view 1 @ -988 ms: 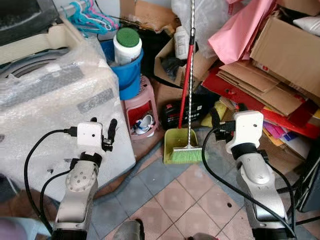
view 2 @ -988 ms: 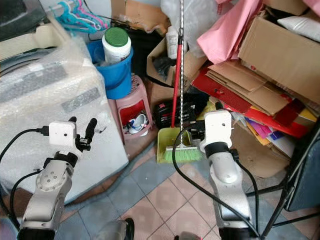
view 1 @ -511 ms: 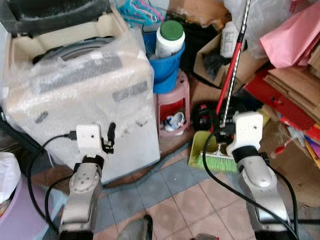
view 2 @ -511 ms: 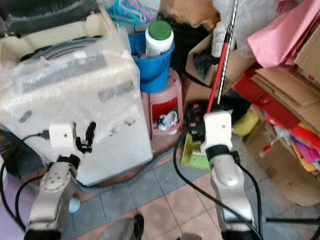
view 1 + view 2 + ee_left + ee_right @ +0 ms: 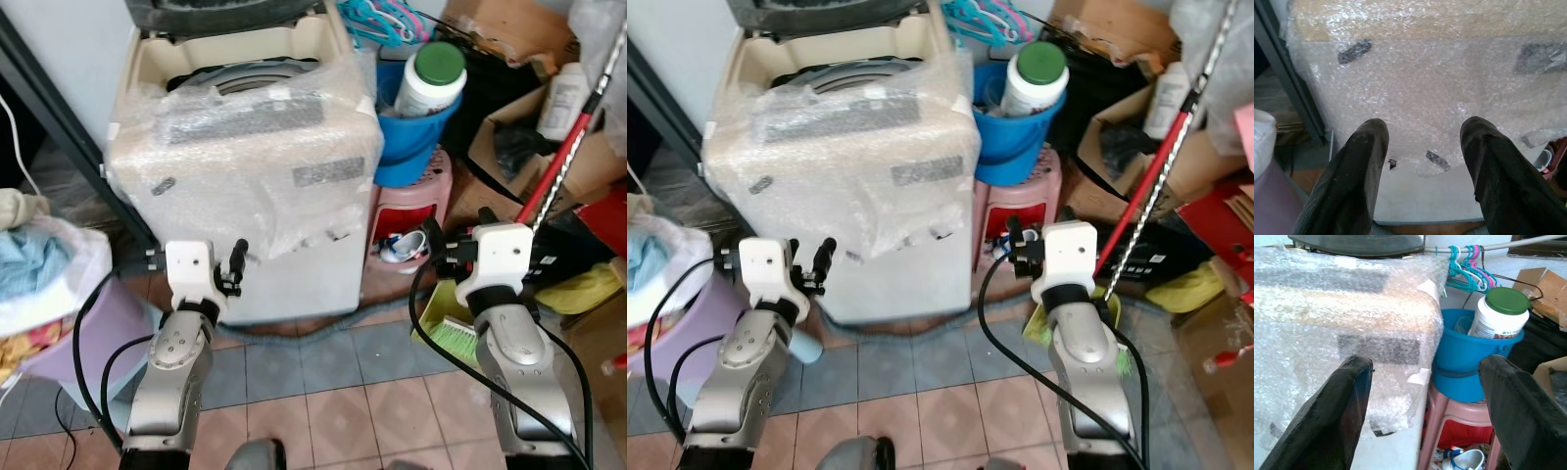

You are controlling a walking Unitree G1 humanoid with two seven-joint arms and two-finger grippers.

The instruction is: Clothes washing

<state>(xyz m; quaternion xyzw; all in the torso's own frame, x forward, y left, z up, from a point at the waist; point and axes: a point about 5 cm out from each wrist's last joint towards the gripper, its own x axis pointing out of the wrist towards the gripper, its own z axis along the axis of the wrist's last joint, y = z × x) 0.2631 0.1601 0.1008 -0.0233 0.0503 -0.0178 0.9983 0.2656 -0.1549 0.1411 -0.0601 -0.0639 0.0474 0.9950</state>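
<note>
A cream top-loading washing machine wrapped in bubble wrap stands straight ahead, its lid raised and its drum opening showing. A lilac tub lined with a white bag holds blue and pale clothes at the left. My left gripper is open with nothing between its fingers, held low before the machine's front panel. My right gripper is open too, level with the machine's right front corner.
A blue bucket holding a green-lidded white jar sits on a pink stool right of the machine. A red-handled broom, a green dustpan and cardboard boxes crowd the right. A dark metal post slants at the left.
The whole view has swung left: the washing machine now sits in the middle and the tub of clothes has come into sight. Both arms keep their pose, grippers open.
</note>
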